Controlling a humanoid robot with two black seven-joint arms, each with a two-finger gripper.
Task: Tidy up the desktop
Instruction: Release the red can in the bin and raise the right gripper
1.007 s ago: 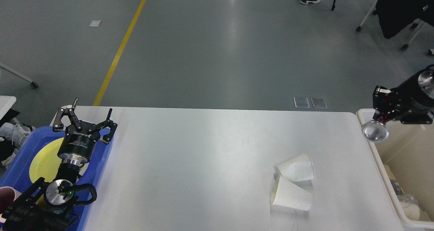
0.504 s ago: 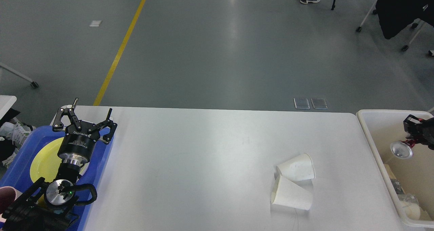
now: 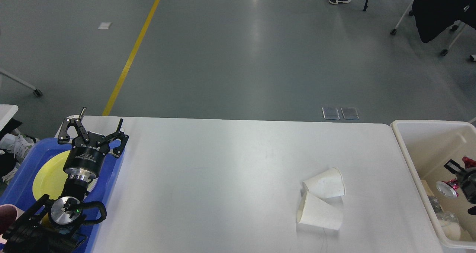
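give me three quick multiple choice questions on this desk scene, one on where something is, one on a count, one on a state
1. Where is the round yellow plate?
A. in the blue plastic tray at the left
B. in the cream plastic bin
C. on the floor

2. How many white paper cups lie on the white rectangular desktop?
A. one
B. two
C. four

3. How does the left end effector stand?
A. shut on a cup
B. shut on the plate
C. open, holding nothing

Answers:
1. A, the plate lies in the tray, under the left arm.
2. B, one white paper cup and a second white paper cup lie on their sides, touching.
3. C, its black fingers are spread apart with nothing between them.
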